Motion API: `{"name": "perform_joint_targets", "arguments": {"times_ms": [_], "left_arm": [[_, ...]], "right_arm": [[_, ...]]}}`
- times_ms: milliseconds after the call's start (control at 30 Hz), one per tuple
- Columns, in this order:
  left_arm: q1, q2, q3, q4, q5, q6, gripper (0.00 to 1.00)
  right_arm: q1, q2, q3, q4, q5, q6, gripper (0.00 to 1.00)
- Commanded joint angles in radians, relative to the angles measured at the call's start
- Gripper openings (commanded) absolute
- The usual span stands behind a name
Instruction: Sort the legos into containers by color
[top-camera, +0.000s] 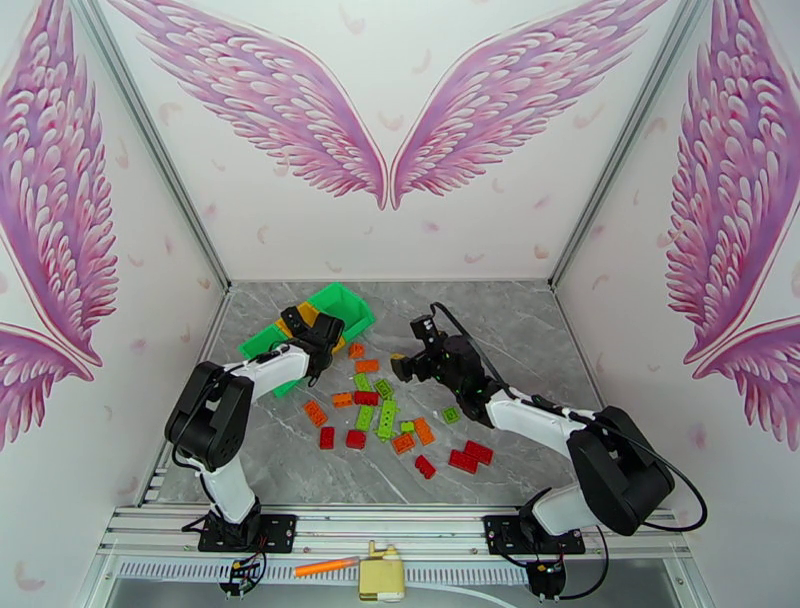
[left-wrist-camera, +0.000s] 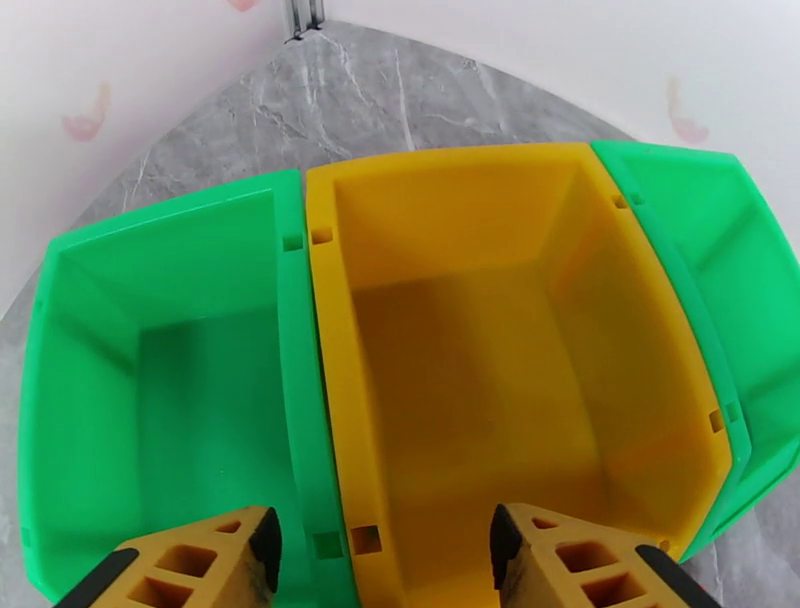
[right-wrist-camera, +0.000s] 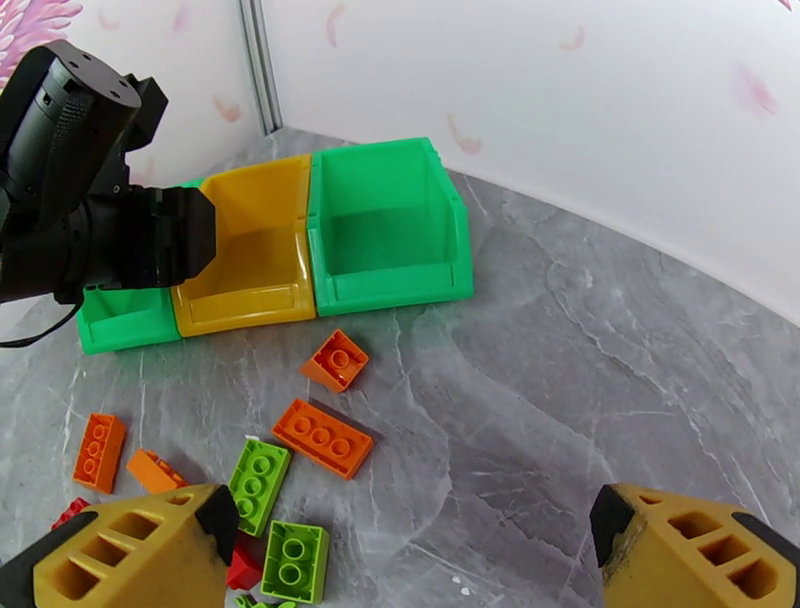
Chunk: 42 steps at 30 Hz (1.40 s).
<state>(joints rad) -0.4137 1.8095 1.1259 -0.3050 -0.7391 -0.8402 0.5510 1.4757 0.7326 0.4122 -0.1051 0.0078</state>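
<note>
Tabletop (top-camera: 520, 330): grey marble, walled left, far and right; far-right stretch lies open.
Bins: joined row at far left; left green bin (left-wrist-camera: 160, 330), yellow bin (left-wrist-camera: 470, 200), right green bin (left-wrist-camera: 720, 240), plain floors showing.
Legos (top-camera: 386, 416): scattered mid-tabletop, between the arms.
Left end effector (left-wrist-camera: 382, 548): over yellow bin's near rim, released.
Right end effector (right-wrist-camera: 412, 525): released wide, above the legos.

the legos (right-wrist-camera: 322, 437) are showing red, orange and light green on a table (top-camera: 520, 330) wearing grey marble veining. the containers (right-wrist-camera: 385, 285) are showing green at both ends, yellow in the middle. white walls (top-camera: 400, 240) are carrying pink-purple feathered wings (top-camera: 300, 120); the arms (top-camera: 530, 415) are showing black and white.
</note>
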Motion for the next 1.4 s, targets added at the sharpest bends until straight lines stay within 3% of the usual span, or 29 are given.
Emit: {"name": "perform_joint_targets", "arguments": {"times_ms": [0, 67, 200, 533, 767, 1200, 1300, 1367], "left_arm": [[0.008, 0.019, 0.034, -0.047, 0.004, -0.053, 0.49], [0.007, 0.019, 0.033, -0.046, 0.004, -0.055, 0.39], [0.007, 0.014, 0.035, -0.038, 0.015, -0.044, 0.29], [0.004, 0.113, 0.15, 0.131, 0.238, 0.199, 0.24], [-0.009, 0.248, 0.353, 0.145, 0.441, 0.432, 0.21], [-0.096, 0.361, 0.515, 0.114, 0.507, 0.371, 0.22], [-0.098, 0.363, 0.529, 0.095, 0.494, 0.352, 0.26], [-0.1, 0.348, 0.523, 0.099, 0.486, 0.351, 0.36]], "right_arm": [[0.008, 0.005, -0.013, 0.029, 0.011, 0.023, 0.99], [0.009, 0.005, -0.013, 0.032, 0.01, 0.025, 0.99], [0.009, 0.005, -0.013, 0.032, 0.012, 0.027, 0.99], [0.01, 0.015, -0.015, 0.04, 0.028, 0.061, 0.98], [0.009, -0.021, -0.04, 0.027, 0.046, 0.064, 0.99], [0.008, -0.069, -0.079, 0.005, 0.16, 0.121, 0.99], [0.008, -0.071, -0.07, -0.021, 0.182, 0.139, 0.99], [0.008, -0.077, -0.052, -0.07, 0.184, 0.163, 0.99]]}}
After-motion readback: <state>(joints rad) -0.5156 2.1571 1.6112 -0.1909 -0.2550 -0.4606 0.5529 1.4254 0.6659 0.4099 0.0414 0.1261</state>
